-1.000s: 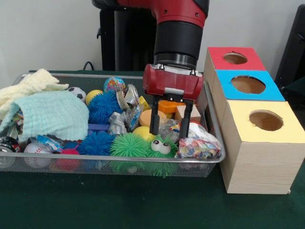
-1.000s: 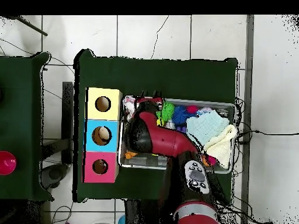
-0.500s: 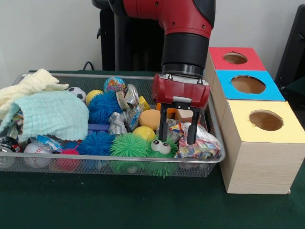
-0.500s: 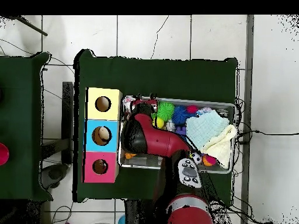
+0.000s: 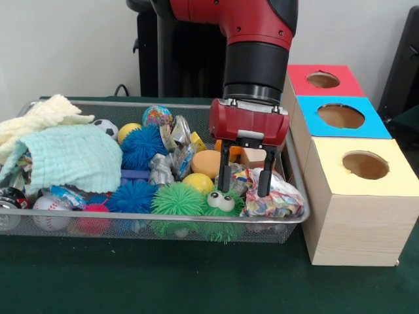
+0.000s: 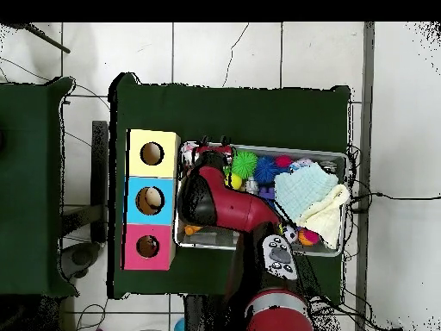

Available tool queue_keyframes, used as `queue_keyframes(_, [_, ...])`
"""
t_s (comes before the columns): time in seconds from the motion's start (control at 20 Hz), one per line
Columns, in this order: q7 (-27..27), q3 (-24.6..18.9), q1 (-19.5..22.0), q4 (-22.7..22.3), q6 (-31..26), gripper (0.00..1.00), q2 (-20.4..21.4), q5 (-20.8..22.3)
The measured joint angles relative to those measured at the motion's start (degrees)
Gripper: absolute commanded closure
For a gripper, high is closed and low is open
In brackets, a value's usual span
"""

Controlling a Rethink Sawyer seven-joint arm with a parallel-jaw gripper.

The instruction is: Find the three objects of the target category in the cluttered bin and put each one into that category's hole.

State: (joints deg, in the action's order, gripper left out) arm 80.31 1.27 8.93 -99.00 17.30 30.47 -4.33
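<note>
Red and black, the gripper (image 5: 245, 179) hangs low over one end of the wire bin (image 5: 163, 226), fingers spread apart with nothing between them as far as we can see. Right under the fingertips sits a crinkly multicolored wrapper (image 5: 275, 197), and just behind them a wooden block (image 5: 252, 156) and an orange block (image 5: 207, 163). Toward the camera from the gripper we've got the green fuzzy toy with googly eyes (image 5: 219, 204). Off to the side, well apart, lies the mint cloth (image 5: 69, 157). On the other side, just outside the bin, stands the box with yellow (image 5: 364, 165), blue (image 5: 340, 116) and red (image 5: 323, 80) holes.

From overhead the arm (image 6: 220, 202) covers that end of the bin.
</note>
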Motion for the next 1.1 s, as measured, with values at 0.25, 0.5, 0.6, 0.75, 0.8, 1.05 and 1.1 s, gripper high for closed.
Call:
queue_keyframes(0.25, [0.00, -0.09, 0.01, -0.28, -0.01, 0.00, -0.16, -0.46])
queue_keyframes(0.5, [0.00, -0.17, 0.01, -0.75, 0.00, 0.00, -0.31, -0.78])
queue_keyframes(0.6, [0.01, -0.26, 0.01, -0.82, 0.00, 0.00, -0.37, -0.81])
queue_keyframes(0.75, [0.18, -0.53, 0.12, -0.94, 0.00, 0.00, -0.40, -0.87])
queue_keyframes(0.8, [0.29, -0.68, 0.19, -1.00, 0.00, 0.00, -0.41, -0.91])
queue_keyframes(1.05, [2.21, -2.39, 1.24, -1.96, 0.00, 0.00, -0.45, -0.95])
queue_keyframes(1.1, [2.65, -2.56, 1.34, -2.13, 0.00, 0.00, -0.47, -0.95])
